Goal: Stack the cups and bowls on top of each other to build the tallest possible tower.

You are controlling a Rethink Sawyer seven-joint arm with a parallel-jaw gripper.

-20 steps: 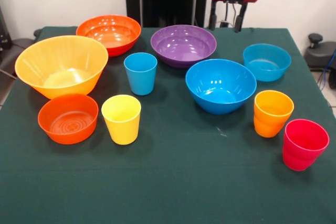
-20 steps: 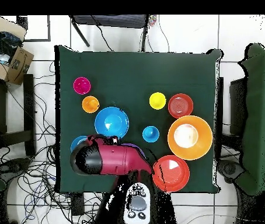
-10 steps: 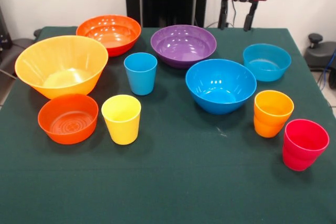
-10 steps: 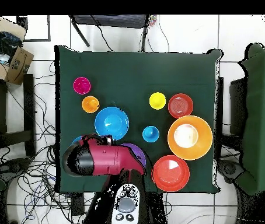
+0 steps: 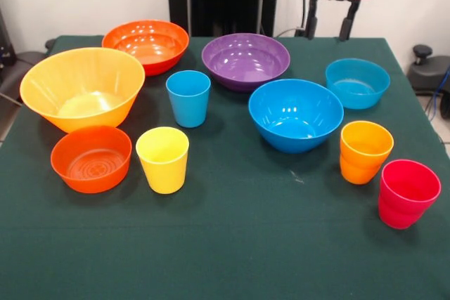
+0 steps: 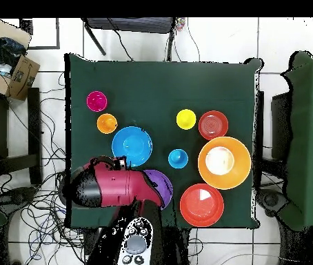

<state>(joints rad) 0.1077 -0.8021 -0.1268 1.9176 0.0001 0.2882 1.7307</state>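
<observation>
Cups and bowls all stand apart and upright on the green-clothed bench (image 5: 232, 244), none stacked. Smooth plastic tumblers: blue cup (image 5: 188, 98) near centre; yellow cup (image 5: 162, 159) in front of it, just beside the small orange bowl (image 5: 91, 158), whose floor shows concentric ridges. Orange cup (image 5: 365, 151) and pinkish-red cup (image 5: 408, 192) stand close together at the right edge, both with a stepped lower wall. Glossy round bowls: big yellow-orange bowl (image 5: 81, 87), flared and faintly ribbed, at left; wide orange bowl (image 5: 145, 45) behind it; purple bowl (image 5: 245, 60) at rear centre; big blue bowl (image 5: 295, 114) in front of the purple one; small teal-blue bowl (image 5: 357, 82) at right rear. Red-housed pincer (image 5: 330, 27) hangs above the bench's rear edge, right of the purple bowl; its two black fingers (image 5: 310, 17) are spread, holding nothing. In the overhead view the red arm (image 6: 114, 185) covers the teal-blue bowl.
</observation>
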